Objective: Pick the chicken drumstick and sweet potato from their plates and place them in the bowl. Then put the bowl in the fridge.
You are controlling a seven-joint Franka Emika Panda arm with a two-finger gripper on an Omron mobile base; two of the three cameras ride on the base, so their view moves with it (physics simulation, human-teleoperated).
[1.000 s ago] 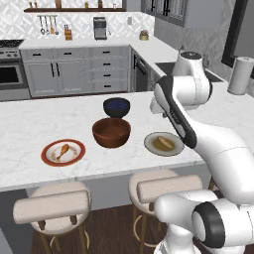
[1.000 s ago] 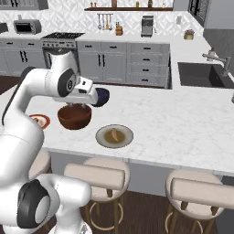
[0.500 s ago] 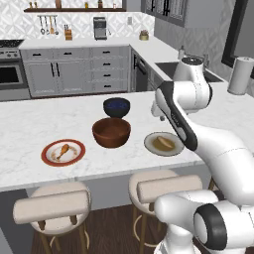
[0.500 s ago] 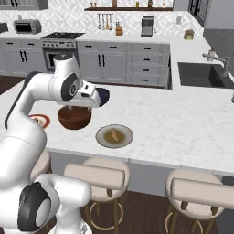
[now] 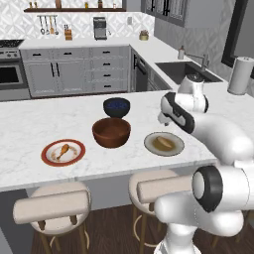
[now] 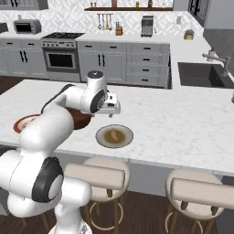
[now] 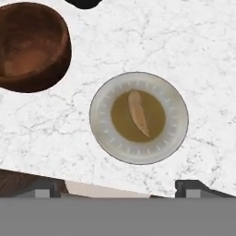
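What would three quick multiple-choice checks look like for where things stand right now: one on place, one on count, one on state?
1. Where is the chicken drumstick?
A. in the brown bowl
B. on the red-rimmed plate
C. on the grey-green plate

2. How many bowls stand on the counter?
A. one
B. two
C. three

3. What is the brown bowl holding?
A. nothing
B. the sweet potato
C. both foods

Answers:
1 B: the left base view shows it lying on the red-rimmed plate, left of the brown bowl.
2 B: the brown bowl and the dark blue bowl behind it.
3 A: its inside is bare in the hand view, and the sweet potato lies on the grey-green plate below the open gripper.
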